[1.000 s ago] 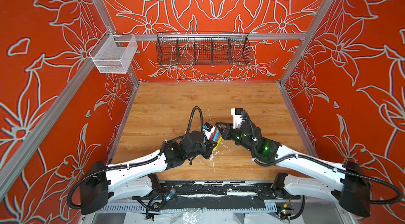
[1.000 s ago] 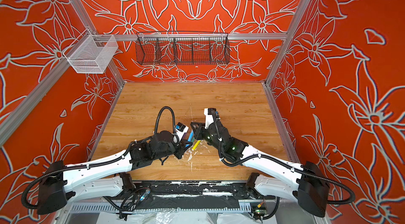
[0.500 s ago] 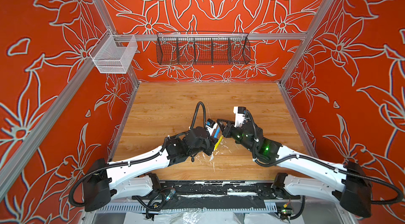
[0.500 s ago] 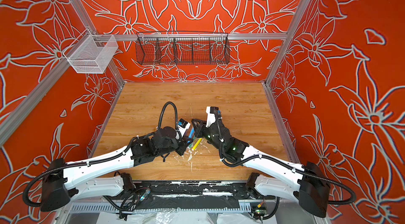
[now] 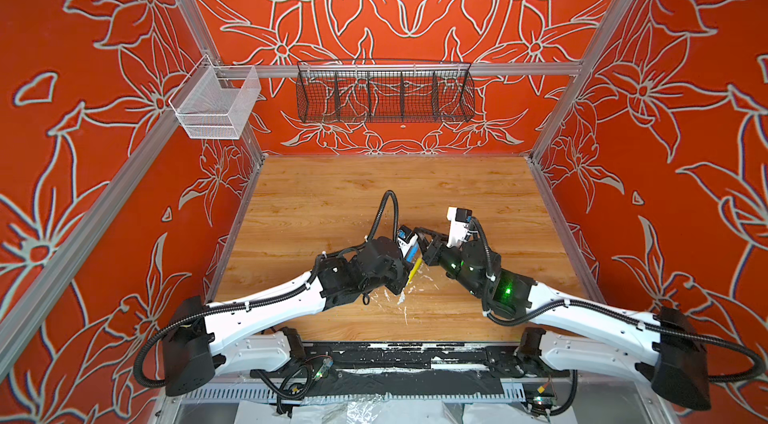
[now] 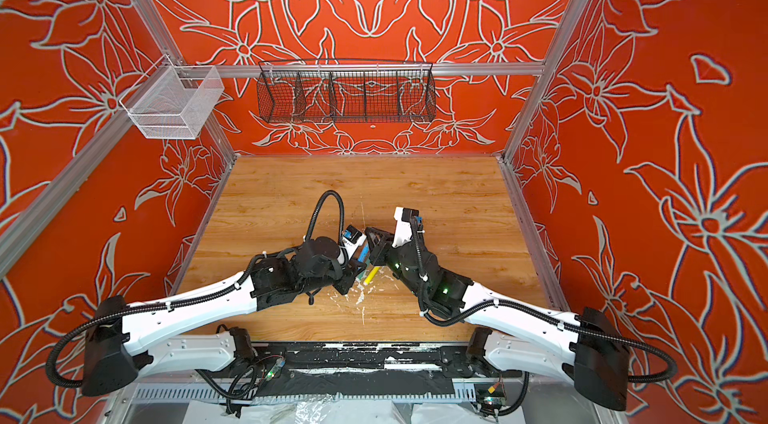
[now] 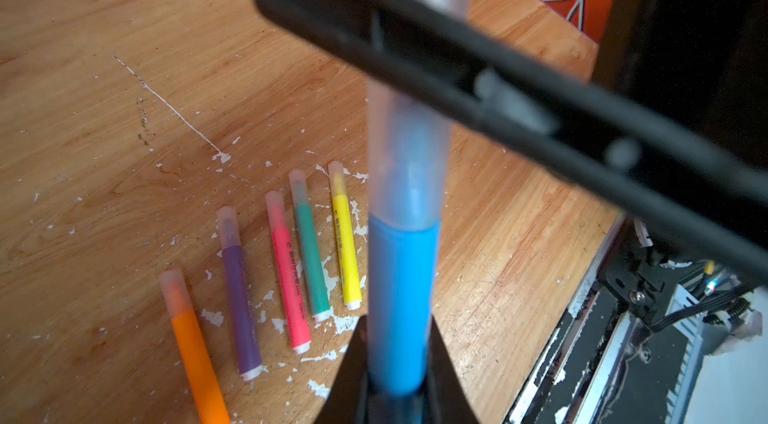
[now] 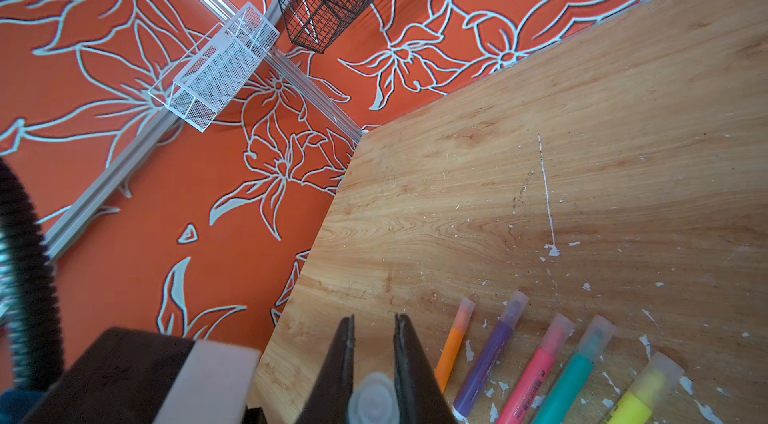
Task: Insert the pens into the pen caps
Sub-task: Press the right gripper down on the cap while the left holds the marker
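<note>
From above, mostly hidden: left jaws clench the slim blue marker pen (image 7: 401,301), right jaws clench its clear plastic cap (image 8: 374,399).

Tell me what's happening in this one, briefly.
The left gripper is shut on the blue pen, and the right gripper is shut on a clear cap that sits over the pen's tip, above the wooden table. Five more pens lie capped in a row on the table: the orange pen, purple pen, pink pen, green pen and yellow pen. This looks like the last capping.
</note>
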